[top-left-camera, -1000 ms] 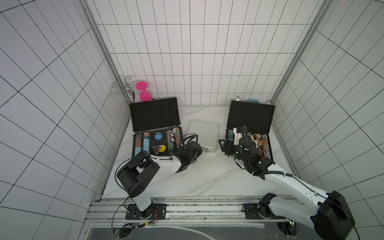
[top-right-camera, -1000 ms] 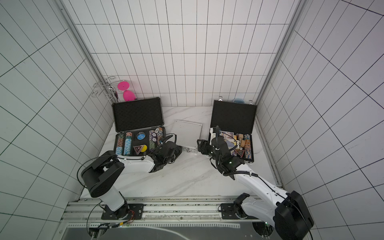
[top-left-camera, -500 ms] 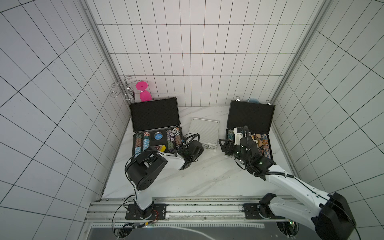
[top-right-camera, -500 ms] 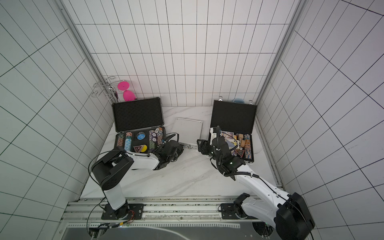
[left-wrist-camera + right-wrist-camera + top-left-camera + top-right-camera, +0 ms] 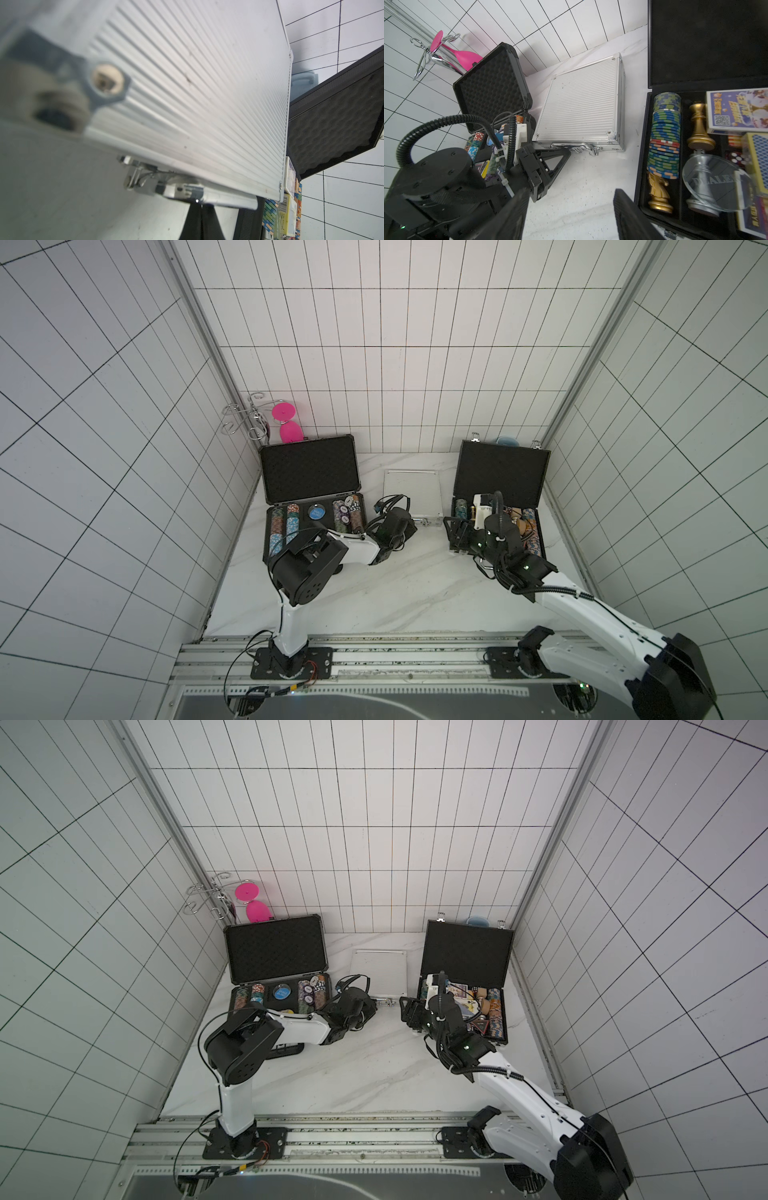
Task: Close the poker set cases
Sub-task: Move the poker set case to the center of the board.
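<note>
Silver case (image 5: 412, 497), 12 o'clock: closed. Grey case (image 5: 309, 472) at 10 and black case (image 5: 498, 472) at 2: lids raised. Left gripper (image 5: 566, 151) pinched together on nothing; right gripper (image 5: 454, 535) spread, empty.

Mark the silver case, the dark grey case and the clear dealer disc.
silver case (image 5: 581, 108): right wrist view, middle of its ribbed lid.
dark grey case (image 5: 309, 470): in a top view, foam of its raised lid.
dealer disc (image 5: 714, 181): right wrist view, on its lettering.

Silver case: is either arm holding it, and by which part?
Cannot be told. The left gripper is shut with its tips at the silver case's handle, but a pinch isn't visible. The right gripper is open, empty.
</note>
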Controlling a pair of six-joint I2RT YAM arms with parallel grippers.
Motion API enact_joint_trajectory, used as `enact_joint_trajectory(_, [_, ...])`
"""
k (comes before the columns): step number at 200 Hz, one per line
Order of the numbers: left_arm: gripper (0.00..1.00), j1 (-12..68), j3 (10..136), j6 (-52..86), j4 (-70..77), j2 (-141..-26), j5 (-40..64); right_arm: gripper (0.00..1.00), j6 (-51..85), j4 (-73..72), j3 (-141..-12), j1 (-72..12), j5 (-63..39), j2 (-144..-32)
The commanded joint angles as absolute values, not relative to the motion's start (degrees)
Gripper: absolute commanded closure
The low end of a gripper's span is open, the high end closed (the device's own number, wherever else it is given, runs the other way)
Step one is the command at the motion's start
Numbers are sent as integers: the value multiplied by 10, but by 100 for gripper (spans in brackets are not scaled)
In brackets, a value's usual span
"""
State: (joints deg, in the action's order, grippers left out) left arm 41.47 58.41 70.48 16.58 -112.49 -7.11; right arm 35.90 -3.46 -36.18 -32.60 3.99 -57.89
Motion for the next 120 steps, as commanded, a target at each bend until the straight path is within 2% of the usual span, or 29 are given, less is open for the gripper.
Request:
enact_joint_trajectory(1, [98, 399, 621, 689, 194, -1140, -74, 33, 356, -21, -345, -319, 50, -569])
enact_joint_trajectory(120, [98, 369, 761, 650, 146, -1221, -67, 32, 343, 0, -356, -304, 51, -557])
